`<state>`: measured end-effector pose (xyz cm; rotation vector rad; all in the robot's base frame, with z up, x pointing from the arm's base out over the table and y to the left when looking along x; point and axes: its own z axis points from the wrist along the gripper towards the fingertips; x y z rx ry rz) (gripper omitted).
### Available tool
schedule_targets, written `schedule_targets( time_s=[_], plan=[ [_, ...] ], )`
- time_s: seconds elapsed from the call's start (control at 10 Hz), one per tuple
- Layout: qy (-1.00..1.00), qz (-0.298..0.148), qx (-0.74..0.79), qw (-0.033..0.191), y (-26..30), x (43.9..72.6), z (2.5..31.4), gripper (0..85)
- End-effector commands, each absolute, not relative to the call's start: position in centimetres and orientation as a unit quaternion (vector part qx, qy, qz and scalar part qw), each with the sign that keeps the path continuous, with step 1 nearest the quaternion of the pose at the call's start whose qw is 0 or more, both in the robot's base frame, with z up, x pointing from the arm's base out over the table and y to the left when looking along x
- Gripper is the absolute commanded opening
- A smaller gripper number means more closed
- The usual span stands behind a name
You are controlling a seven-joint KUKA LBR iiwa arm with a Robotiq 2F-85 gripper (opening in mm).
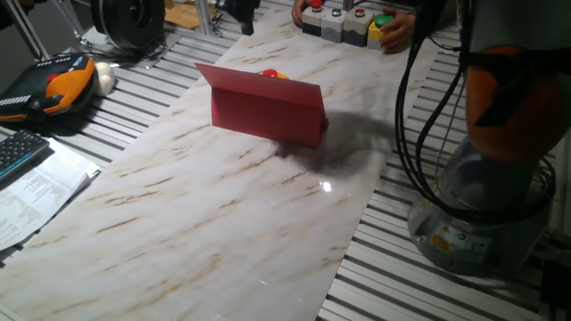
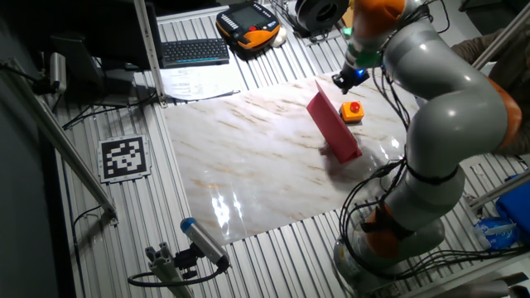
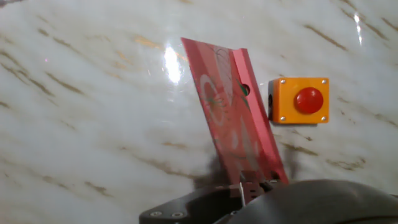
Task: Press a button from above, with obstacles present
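The button (image 3: pixel 309 99) is a small red cap on an orange box on the marble table (image 1: pixel 205 223). It also shows in the other fixed view (image 2: pixel 354 108). In one fixed view only its top (image 1: pixel 270 73) peeks over the obstacle. The obstacle is an upright red-pink panel (image 1: pixel 268 111) (image 2: pixel 333 126) (image 3: pixel 233 112) standing right beside the button box. My gripper (image 2: pixel 344 80) hangs in the air above the panel and button, touching nothing. The hand view looks down on both, with the button to the right of the panel. One fixed view shows the fingertips.
Grey boxes with red buttons (image 1: pixel 326 20) and a green button on a yellow box (image 1: pixel 382 25) stand at the table's far end. A teach pendant (image 1: pixel 53 85), a keyboard (image 2: pixel 195 51) and papers (image 1: pixel 36 192) lie on the slatted bench. The robot base (image 1: pixel 482 205) and cables (image 1: pixel 406 134) flank the marble.
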<state>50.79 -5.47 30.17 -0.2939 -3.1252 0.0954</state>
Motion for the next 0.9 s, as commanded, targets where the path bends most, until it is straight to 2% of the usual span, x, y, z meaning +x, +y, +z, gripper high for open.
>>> schedule_targets(
  time_s=[0.0, 0.8],
  plan=[
    [-0.994, 0.036, -0.099, -0.003, 0.7, 50.7, 30.0, 0.0],
    [-0.995, 0.014, -0.097, 0.003, 1.3, 51.6, 28.6, 0.0]
  ],
)
